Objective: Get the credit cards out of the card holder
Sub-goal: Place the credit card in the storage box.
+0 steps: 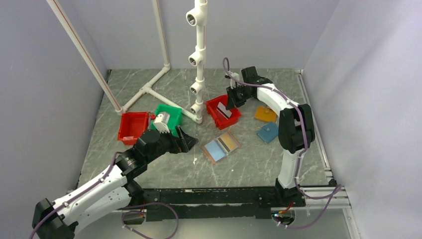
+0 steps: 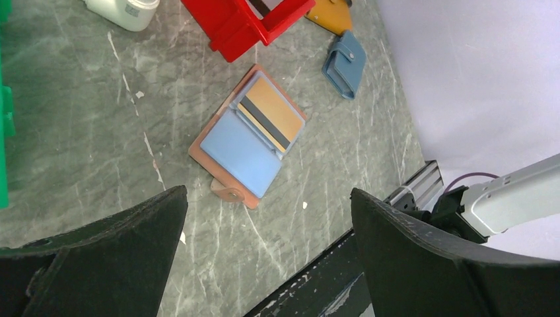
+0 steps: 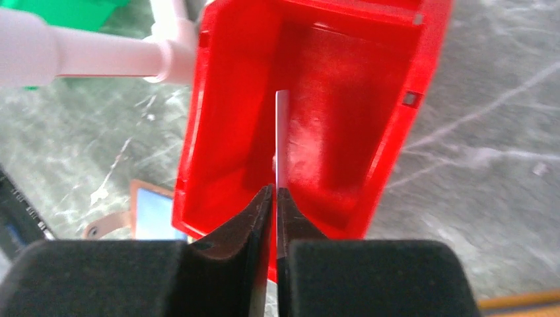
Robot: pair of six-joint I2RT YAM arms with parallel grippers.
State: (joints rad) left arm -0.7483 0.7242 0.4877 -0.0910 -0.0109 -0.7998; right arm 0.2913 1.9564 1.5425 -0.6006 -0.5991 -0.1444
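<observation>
The pinkish-tan card holder (image 1: pixel 222 146) lies open on the table, blue lining up, and also shows in the left wrist view (image 2: pixel 247 139). A gold-tan card (image 2: pixel 272 113) with a dark stripe sits in its right half. My right gripper (image 1: pixel 230 103) is shut on a grey-white card (image 3: pixel 282 142), seen edge-on, and holds it over the right red bin (image 3: pixel 343 119). My left gripper (image 1: pixel 191 143) is open and empty, to the left of the holder and apart from it. The dark card is not in view.
A second red bin (image 1: pixel 133 127) and a green bin (image 1: pixel 169 115) stand at the left. A white pipe frame (image 1: pixel 199 59) rises behind them. An orange wallet (image 1: pixel 265 114) and a teal-blue wallet (image 1: pixel 268 132) lie right of the holder.
</observation>
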